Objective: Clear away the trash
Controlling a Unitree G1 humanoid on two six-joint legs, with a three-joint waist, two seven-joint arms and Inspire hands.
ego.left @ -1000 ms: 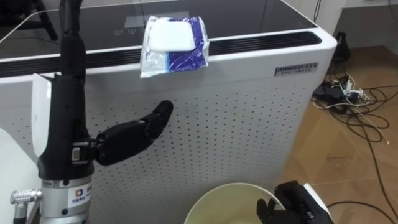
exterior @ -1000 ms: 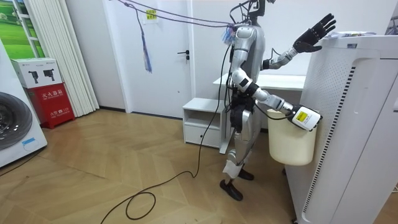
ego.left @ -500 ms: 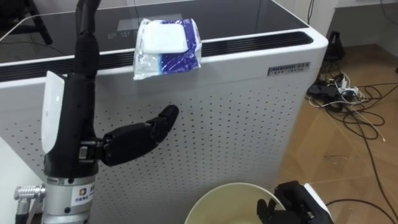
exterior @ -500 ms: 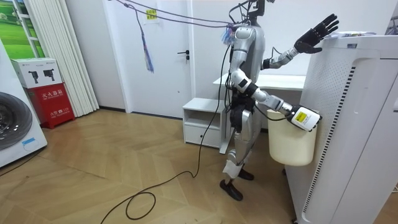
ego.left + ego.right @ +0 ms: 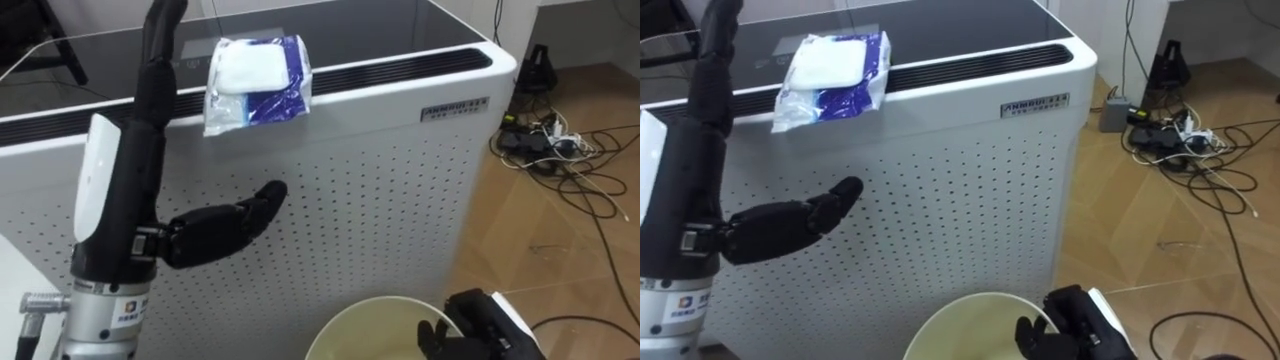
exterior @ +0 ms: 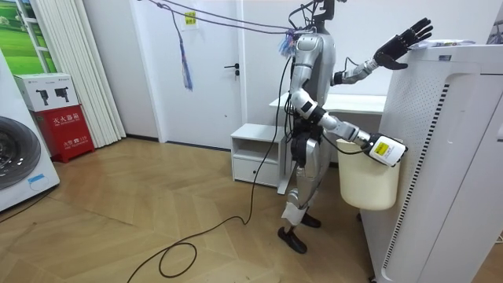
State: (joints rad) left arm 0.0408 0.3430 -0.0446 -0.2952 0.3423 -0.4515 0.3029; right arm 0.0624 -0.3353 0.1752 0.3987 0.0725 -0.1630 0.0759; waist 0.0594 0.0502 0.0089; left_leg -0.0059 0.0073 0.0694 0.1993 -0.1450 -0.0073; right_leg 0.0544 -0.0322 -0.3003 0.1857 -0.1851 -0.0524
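Left hand (image 5: 135,190) raised, fingers straight, holding nothing — near the pack (image 5: 255,80) lying atop the purifier (image 5: 380,200). Right hand (image 5: 478,325) curled on the bucket (image 5: 347,312) rim — contents hidden.

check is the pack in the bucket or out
Out: the pack lies on top of the white unit, at its front edge; the bucket is below, in the right hand.

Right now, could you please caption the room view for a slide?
Robot at white unit, open left hand raised, right hand gripping a bucket.
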